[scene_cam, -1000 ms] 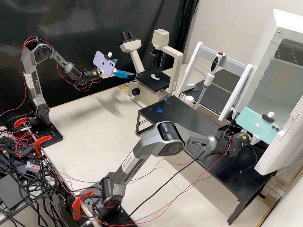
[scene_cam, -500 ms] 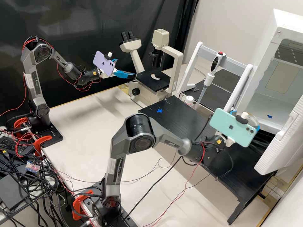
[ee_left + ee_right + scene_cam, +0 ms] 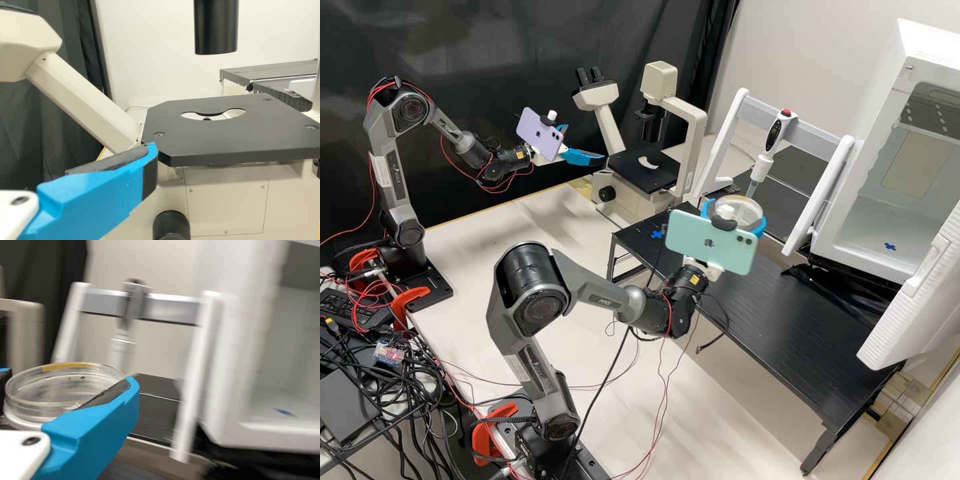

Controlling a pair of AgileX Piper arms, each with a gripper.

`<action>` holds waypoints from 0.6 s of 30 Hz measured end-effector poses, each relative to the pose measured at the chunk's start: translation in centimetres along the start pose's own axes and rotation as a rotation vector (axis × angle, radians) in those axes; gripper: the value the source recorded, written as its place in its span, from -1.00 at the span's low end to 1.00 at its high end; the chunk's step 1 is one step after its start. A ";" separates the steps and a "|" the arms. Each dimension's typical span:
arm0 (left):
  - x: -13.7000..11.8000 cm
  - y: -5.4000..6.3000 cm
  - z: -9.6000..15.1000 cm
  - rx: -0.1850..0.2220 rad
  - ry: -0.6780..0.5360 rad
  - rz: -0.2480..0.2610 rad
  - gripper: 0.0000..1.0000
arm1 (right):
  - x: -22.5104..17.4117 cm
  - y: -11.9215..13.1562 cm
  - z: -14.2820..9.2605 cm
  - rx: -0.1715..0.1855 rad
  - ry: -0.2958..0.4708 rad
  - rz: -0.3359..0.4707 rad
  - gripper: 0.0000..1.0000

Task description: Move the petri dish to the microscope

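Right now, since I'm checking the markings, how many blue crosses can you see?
2: one cross on the black platform near the microscope, another inside the white cabinet. Others may be hidden behind the right arm.

The tool (image 3: 734,215) holds a clear petri dish (image 3: 52,394), seemingly from both sides.

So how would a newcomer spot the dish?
Start at the open white cabinet, then go left in the high view, across the black stand, to the right gripper. The dish is the shallow, clear, round thing it grips. Unlike the tall pipette behind it, it is flat, with a yellow strip at its rim.
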 end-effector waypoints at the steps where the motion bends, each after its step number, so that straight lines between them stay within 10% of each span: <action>1: 0.0 0.0 0.0 0.000 0.000 0.000 1.00 | 0.1 -0.3 -0.5 -0.010 0.019 -0.013 -1.00; 11: 0.0 0.0 0.0 0.000 0.000 0.000 1.00 | 2.5 -5.5 -6.5 -0.062 0.135 -0.159 -1.00; 18: 0.0 0.0 0.0 0.000 0.000 0.000 1.00 | 5.1 -8.7 -9.8 -0.029 0.175 -0.257 -1.00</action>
